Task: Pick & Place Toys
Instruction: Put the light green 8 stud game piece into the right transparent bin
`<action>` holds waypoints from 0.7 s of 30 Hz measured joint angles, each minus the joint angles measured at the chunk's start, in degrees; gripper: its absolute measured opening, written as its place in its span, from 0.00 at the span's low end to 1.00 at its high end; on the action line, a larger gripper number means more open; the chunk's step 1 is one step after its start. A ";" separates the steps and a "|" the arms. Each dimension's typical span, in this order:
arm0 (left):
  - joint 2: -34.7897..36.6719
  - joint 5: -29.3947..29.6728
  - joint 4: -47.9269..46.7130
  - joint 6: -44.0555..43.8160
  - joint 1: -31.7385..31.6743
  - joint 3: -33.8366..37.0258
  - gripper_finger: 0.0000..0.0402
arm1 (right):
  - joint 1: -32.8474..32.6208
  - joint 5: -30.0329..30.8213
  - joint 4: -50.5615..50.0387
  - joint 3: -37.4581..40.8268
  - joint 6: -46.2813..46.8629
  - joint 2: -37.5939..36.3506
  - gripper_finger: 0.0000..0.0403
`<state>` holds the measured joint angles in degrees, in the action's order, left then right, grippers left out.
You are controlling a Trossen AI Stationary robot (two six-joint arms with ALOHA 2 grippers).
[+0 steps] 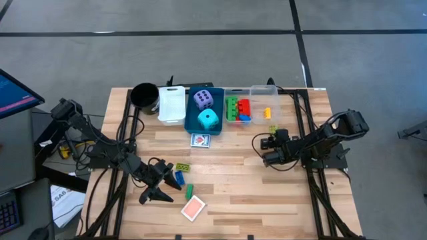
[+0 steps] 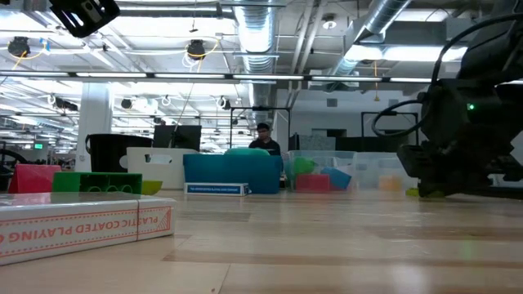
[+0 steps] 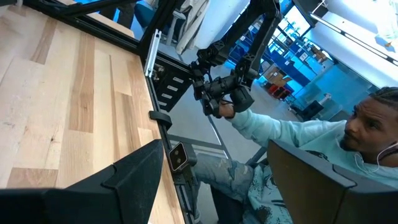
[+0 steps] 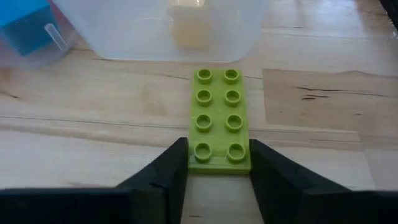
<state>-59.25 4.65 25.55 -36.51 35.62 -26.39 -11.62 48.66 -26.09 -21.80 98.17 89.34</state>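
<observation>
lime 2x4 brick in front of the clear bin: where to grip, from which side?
Grip the lime brick across its two long sides, at the end away from the clear bin, approaching along its length. It lies flat, studs up, so the smooth long sides suit the fingers. The right gripper already straddles that end, fingers at both sides.

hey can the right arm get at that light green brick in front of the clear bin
Probably yes. The right end effector already has its fingers on either side of the light green brick, which lies flat on the table with nothing blocking it.
</observation>
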 joint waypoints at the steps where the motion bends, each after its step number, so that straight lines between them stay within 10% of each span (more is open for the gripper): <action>1: -0.02 0.02 0.00 0.00 0.01 0.01 0.70 | -0.02 0.04 0.00 0.00 0.01 -0.02 0.33; 21: -0.02 0.01 -0.01 -0.02 0.02 0.00 0.70 | -7.33 8.78 -3.57 -2.90 6.22 0.15 0.33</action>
<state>-59.27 4.66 25.54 -36.53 35.64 -26.39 -18.95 57.45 -29.65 -24.70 104.39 89.49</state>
